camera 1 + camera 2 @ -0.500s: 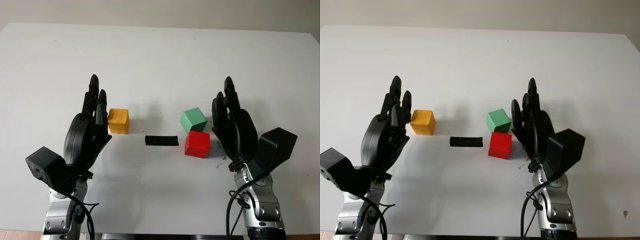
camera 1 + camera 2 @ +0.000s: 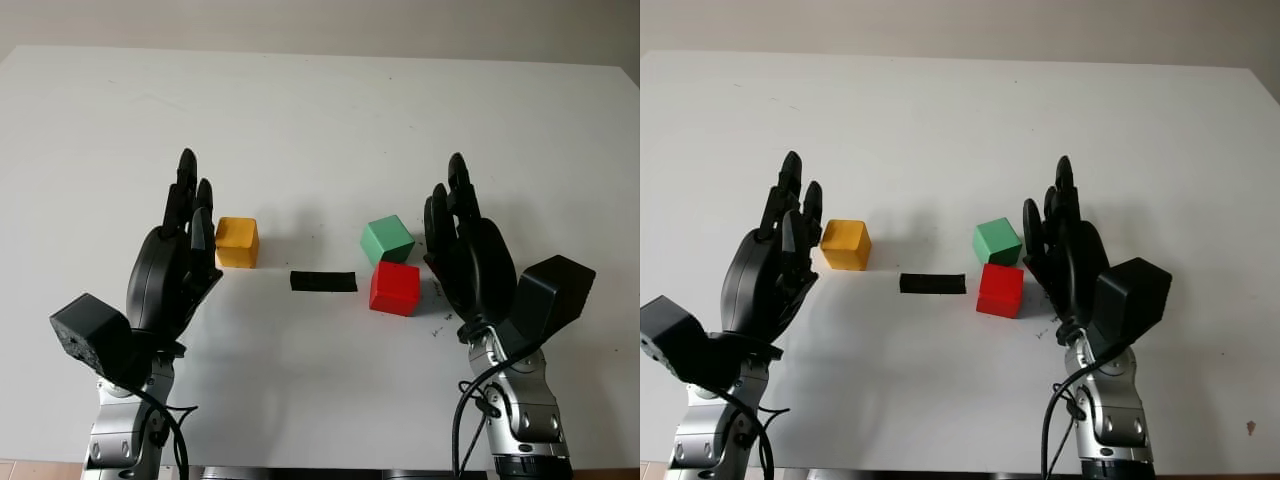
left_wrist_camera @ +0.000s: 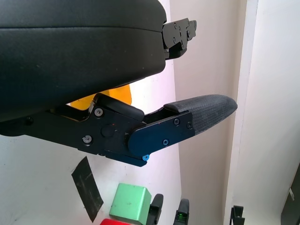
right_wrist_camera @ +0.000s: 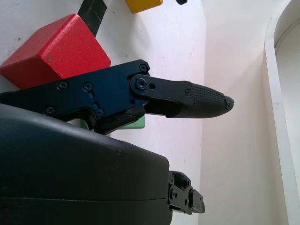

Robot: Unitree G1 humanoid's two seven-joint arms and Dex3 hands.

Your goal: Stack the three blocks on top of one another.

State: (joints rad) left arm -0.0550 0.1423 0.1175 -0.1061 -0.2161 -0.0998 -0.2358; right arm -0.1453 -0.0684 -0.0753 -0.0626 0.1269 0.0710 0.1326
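Three blocks lie apart on the white table [image 2: 320,110]. The yellow block [image 2: 237,242] sits left of centre, and my left hand [image 2: 185,215] is open just to its left, fingers pointing away from me. The green block [image 2: 387,239] sits right of centre with the red block [image 2: 395,288] touching its near corner. My right hand [image 2: 455,215] is open immediately to the right of those two blocks. The left wrist view catches the yellow block [image 3: 110,96] behind the hand's shell; the right wrist view has the red block [image 4: 56,49] close beside a finger.
A short strip of black tape [image 2: 323,281] lies flat on the table between the yellow and red blocks. Small dark marks dot the table near the red block's right side [image 2: 440,325]. The table's far half is bare white surface.
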